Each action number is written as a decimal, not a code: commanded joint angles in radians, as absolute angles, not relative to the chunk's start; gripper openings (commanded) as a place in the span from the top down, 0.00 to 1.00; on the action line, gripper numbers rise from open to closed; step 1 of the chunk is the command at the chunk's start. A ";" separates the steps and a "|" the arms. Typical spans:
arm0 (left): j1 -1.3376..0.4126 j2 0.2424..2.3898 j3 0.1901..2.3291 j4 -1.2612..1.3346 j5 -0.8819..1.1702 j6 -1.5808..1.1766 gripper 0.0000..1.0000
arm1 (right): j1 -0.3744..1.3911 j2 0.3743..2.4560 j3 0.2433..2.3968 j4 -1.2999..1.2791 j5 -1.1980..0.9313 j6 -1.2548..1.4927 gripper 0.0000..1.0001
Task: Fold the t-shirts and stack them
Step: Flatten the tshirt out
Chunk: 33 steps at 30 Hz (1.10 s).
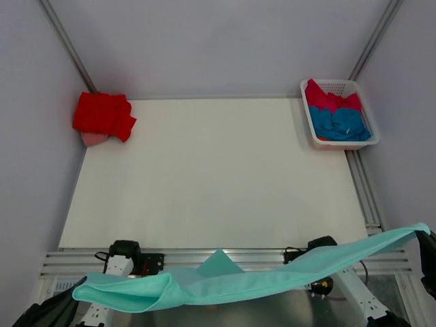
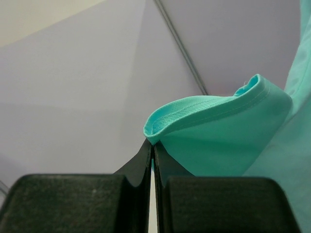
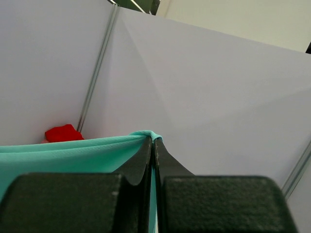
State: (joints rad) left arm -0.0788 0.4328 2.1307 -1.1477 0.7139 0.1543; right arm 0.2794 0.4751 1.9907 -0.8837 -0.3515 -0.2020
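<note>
A mint-teal t-shirt (image 1: 259,276) hangs stretched in the air above the arm bases, near the table's front edge. My left gripper (image 2: 153,145) is shut on its left hem (image 2: 214,141), low at the left. Raised at the far right, my right gripper (image 3: 154,141) is shut on the other corner (image 3: 73,155). A folded bright red t-shirt (image 1: 102,116) lies at the table's back left on something pink (image 1: 94,139). A crimson-pink t-shirt (image 1: 332,100) and a blue t-shirt (image 1: 338,125) fill the basket.
The white slatted basket (image 1: 308,109) stands at the back right of the white table (image 1: 218,170). Grey walls with metal struts (image 1: 67,44) close in the sides and back. A metal rail (image 1: 225,259) runs along the front.
</note>
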 commanded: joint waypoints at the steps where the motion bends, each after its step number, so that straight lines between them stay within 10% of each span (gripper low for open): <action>1: -0.087 0.512 2.074 -1.050 0.551 0.106 1.00 | 0.278 0.532 1.965 -0.842 -0.290 -0.158 0.97; 9: -0.132 0.678 1.826 -0.715 0.152 0.069 1.00 | 0.298 0.580 1.696 -0.709 -0.032 -0.219 0.97; 33: -0.132 0.937 1.395 -0.342 0.195 0.077 1.00 | 0.298 0.758 1.079 -0.350 0.146 -0.290 0.97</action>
State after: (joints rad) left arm -0.1307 0.9241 1.4460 -0.4709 0.1802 0.0814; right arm 0.2947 0.7311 1.1324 -0.4610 0.1196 -0.2741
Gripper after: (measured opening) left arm 0.005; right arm 0.036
